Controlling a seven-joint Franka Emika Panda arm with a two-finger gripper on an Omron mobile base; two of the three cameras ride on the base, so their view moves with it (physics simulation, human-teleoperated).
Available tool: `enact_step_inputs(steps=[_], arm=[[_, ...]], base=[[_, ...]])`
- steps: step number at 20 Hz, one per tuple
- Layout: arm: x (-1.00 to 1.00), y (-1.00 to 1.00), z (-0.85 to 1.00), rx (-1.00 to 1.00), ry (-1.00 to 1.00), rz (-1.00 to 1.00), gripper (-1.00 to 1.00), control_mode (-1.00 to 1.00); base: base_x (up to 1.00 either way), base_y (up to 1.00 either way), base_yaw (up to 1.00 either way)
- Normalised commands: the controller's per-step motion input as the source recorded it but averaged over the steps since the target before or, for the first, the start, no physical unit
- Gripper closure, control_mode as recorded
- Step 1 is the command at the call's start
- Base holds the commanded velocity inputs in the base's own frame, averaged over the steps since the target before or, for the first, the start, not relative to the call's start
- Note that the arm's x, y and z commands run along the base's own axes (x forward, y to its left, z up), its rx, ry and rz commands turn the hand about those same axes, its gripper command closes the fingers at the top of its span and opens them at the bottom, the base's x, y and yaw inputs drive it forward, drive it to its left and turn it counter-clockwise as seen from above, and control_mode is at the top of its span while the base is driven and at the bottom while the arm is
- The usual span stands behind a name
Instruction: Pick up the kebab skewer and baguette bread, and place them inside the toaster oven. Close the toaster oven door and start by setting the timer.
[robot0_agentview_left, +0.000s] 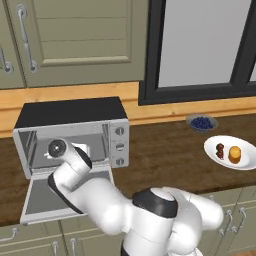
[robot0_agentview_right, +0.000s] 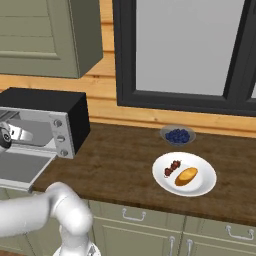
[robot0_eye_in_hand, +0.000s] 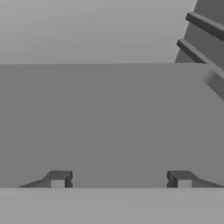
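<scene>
The toaster oven (robot0_agentview_left: 70, 112) stands at the counter's left with its door (robot0_agentview_left: 37, 202) dropped flat. My arm reaches into the oven mouth. In the hand view my gripper (robot0_eye_in_hand: 119, 180) is open, fingertips (robot0_eye_in_hand: 57, 179) far apart with nothing between them, facing the grey oven interior and the rack rails (robot0_eye_in_hand: 201, 54) at the upper right. The kebab skewer (robot0_agentview_left: 220, 150) (robot0_agentview_right: 173, 168) and the baguette bread (robot0_agentview_left: 234, 154) (robot0_agentview_right: 186, 176) lie side by side on a white plate (robot0_agentview_left: 225, 163) (robot0_agentview_right: 200, 189) far to the right of the oven.
A small bowl of dark blue berries (robot0_agentview_left: 201, 122) (robot0_agentview_right: 177, 135) sits behind the plate, near the window. Three knobs (robot0_agentview_left: 120, 146) run down the oven's right side. Bare wooden counter (robot0_agentview_right: 115, 160) lies between oven and plate. Cabinet doors hang above the oven.
</scene>
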Motion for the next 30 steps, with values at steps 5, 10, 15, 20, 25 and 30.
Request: enact_step_inputs(steps=[5, 10, 15, 20, 25, 30], arm=[[-0.93, 0.0, -0.59, -0.03, 0.28, 0.0, -1.0, -1.0], [-0.97, 0.0, -0.53, -0.02, 0.31, 0.0, -1.0, -1.0], [-0.66, -0.06, 0.37, 0.0, 0.12, 0.0, -1.0, -1.0], [-0.95, -0.43, 0.89, 0.0, 0.0, 0.0, -1.0, -1.0], [-0.75, -1.0, 0.32, 0.02, 0.0, 0.0, -1.0, -1.0], [-0.4, -1.0, 0.24, 0.0, 0.05, -0.01, -1.0, -1.0]], base=[[0.0, 0.0, 0.0], [0.0, 0.0, 0.0], [0.0, 0.0, 0.0], [0.0, 0.0, 0.0], [0.0, 0.0, 0.0], [0.0, 0.0, 0.0]])
